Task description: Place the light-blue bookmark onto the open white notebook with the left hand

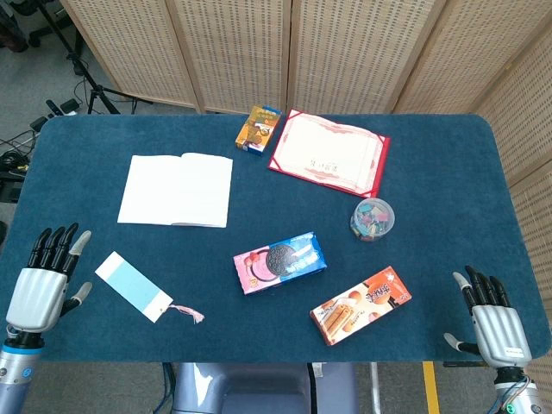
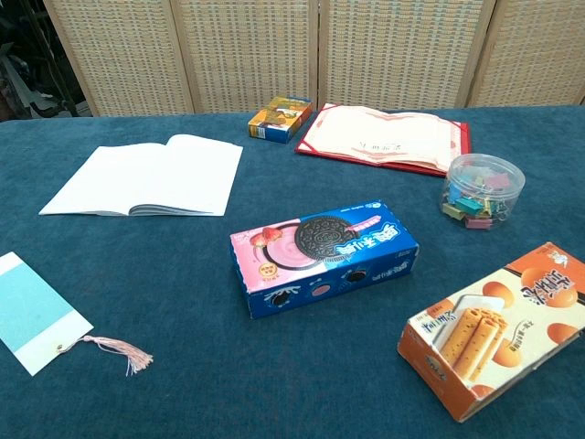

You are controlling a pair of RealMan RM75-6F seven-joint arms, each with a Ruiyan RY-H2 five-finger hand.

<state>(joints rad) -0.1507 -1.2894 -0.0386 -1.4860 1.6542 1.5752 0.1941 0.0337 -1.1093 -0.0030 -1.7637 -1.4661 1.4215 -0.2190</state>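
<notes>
My left hand (image 1: 39, 289), fingers spread and empty, waits beside the bookmark (image 1: 132, 285): thin, light, flat; I'd pinch an edge.

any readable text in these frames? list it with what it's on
None can be read for certain.
Blue cookie box: white lettering, too blurred.
Orange wafer-roll box: characters, illegible.
Red-bordered certificate: print too small.
Small orange box: illegible.
Open white notebook, light-blue bookmark: blank.

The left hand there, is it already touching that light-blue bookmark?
Apart. The head view shows bare blue tablecloth between the left hand and the light-blue bookmark, which lies flat, untouched.
</notes>
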